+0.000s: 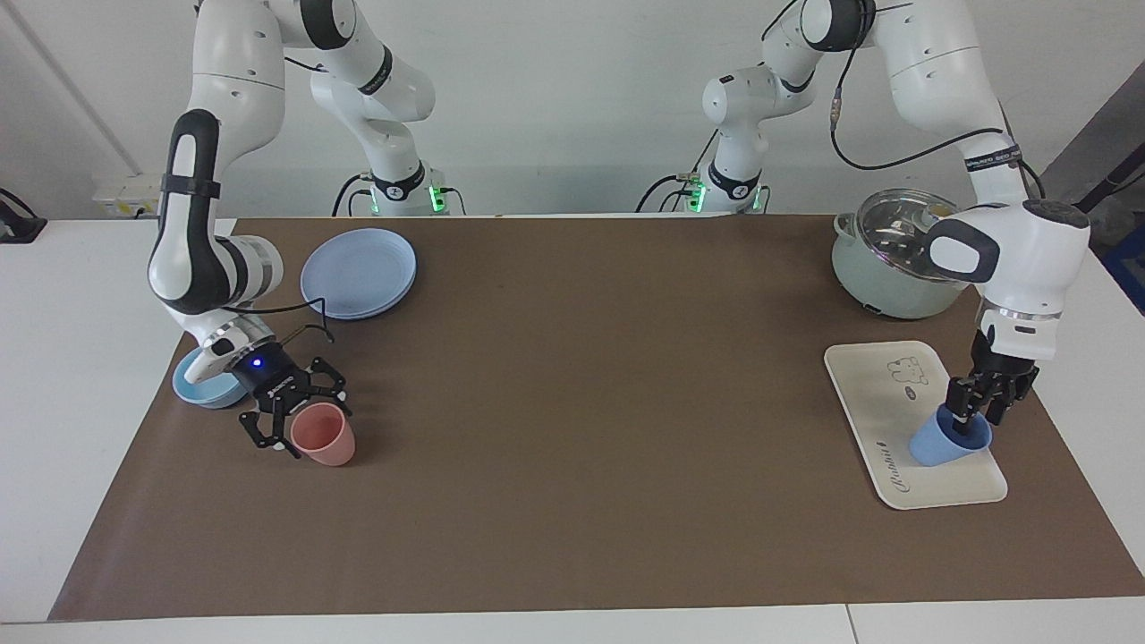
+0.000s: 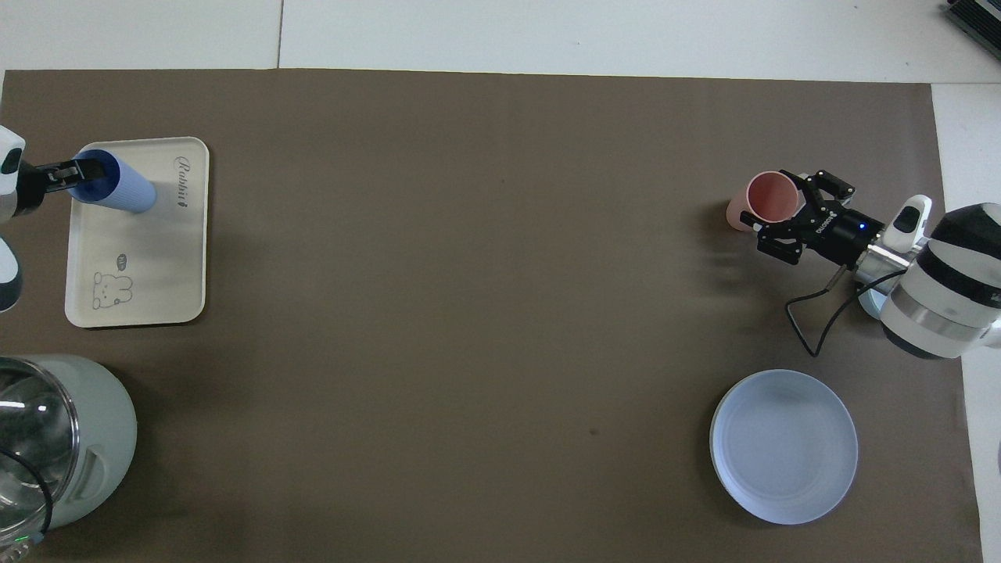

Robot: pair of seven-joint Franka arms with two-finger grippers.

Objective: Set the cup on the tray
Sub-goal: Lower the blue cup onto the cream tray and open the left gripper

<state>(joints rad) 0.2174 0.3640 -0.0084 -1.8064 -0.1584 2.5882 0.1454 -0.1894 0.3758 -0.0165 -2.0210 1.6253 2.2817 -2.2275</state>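
The left gripper (image 1: 971, 419), at the lower right of the facing frame, has let go of the rim of the periwinkle-blue cup (image 1: 946, 442), one finger inside the mouth and one outside. The cup stands upright, its base touching the cream-white tray (image 1: 872, 402) on the half carrying the script lettering, away from the bear drawing. In the overhead frame the same gripper (image 2: 69, 173) enters from the left edge, with the cup (image 2: 121, 188) over the upper part of the tray (image 2: 141, 274), which lies on the brown mat covering the desk (image 2: 500, 313).

At the lower left of the facing frame the right gripper (image 1: 288, 419) sits low against a pink cup (image 1: 324, 434), its fingers spread around the cup's rim rather than clenched on it; the overhead frame shows that gripper (image 2: 786, 223) at the right, just beside the pink cup (image 2: 762, 199). A light-blue bowl (image 1: 201, 383) lies partly under the right arm's wrist, and a round blue plate (image 1: 359, 272) sits above it in the frame. At the upper right of the facing frame, a pale green pot with a glass lid (image 1: 890, 255) stands above the tray
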